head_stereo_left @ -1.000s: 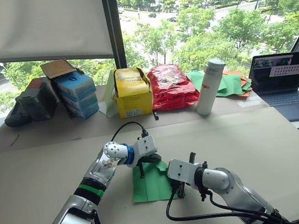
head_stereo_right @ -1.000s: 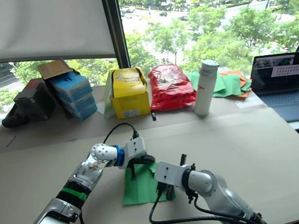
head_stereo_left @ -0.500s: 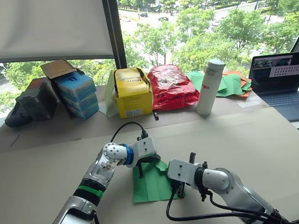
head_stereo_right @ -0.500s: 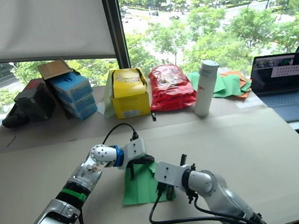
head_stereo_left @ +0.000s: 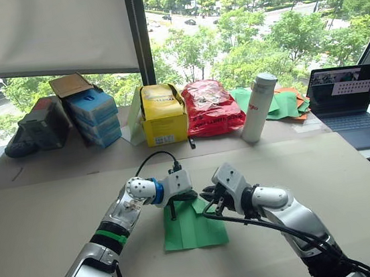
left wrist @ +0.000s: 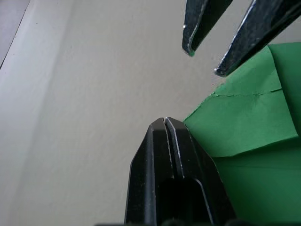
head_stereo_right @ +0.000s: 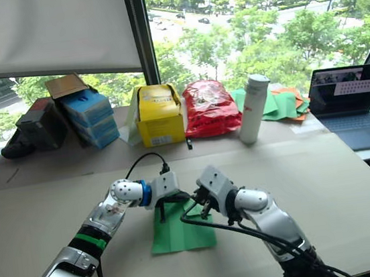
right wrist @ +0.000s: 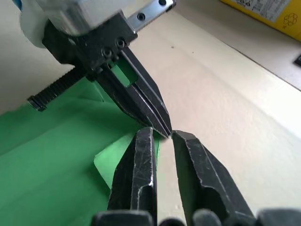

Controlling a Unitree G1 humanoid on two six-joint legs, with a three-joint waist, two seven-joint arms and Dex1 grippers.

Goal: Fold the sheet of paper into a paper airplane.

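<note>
where the sheet of paper (head_stereo_left: 194,222) lies flat on the worktop (head_stereo_left: 39,217) toward its near edge, one far corner folded over: left gripper (left wrist: 165,121) clenched, tips at the fold's edge, grasping nothing visible. right gripper (right wrist: 162,136) slightly parted, empty, tips beside the left's.

1. An upper-floor office or lab workspace: the big window (head_stereo_left: 238,24) looks down on trees and a road.
2. A laptop (head_stereo_left: 348,101) sits open on the table (head_stereo_left: 39,217).
3. Boxes (head_stereo_left: 94,116) and a bottle (head_stereo_left: 260,107) line the sill.
</note>
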